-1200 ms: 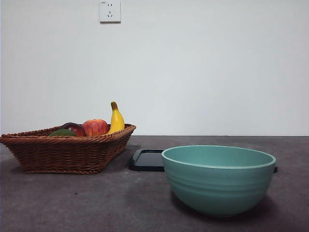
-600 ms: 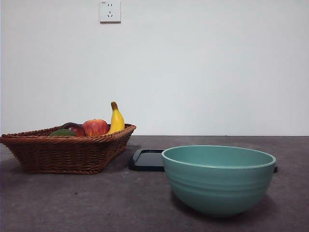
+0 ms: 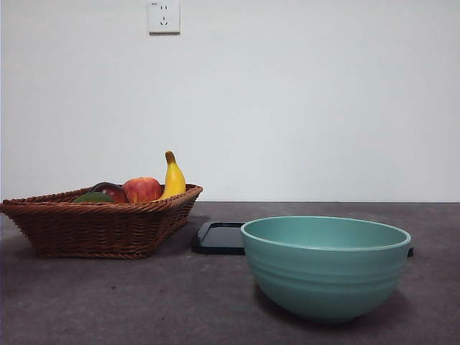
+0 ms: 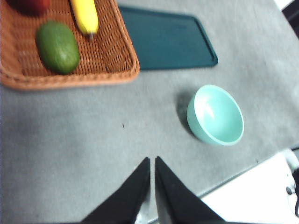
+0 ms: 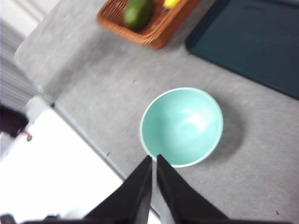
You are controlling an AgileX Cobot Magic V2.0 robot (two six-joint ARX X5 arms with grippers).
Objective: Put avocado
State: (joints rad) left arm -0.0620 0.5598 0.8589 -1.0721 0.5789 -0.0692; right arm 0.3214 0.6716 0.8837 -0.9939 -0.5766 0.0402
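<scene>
Lying in the wicker basket [image 3: 100,228] beside the banana [image 4: 85,16], the avocado [image 4: 58,47] sits untouched; left fingers [image 4: 152,170] and right fingers [image 5: 153,170] hang closed above the counter [image 3: 180,302], empty.

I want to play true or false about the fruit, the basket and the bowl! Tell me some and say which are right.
1. The avocado lies in the wicker basket. True.
2. The green bowl has a banana inside. False: it is empty; the banana is in the basket.
3. The left gripper holds the avocado. False: it is shut on nothing, above bare table.
4. A dark tray lies beside the basket. True.
</scene>
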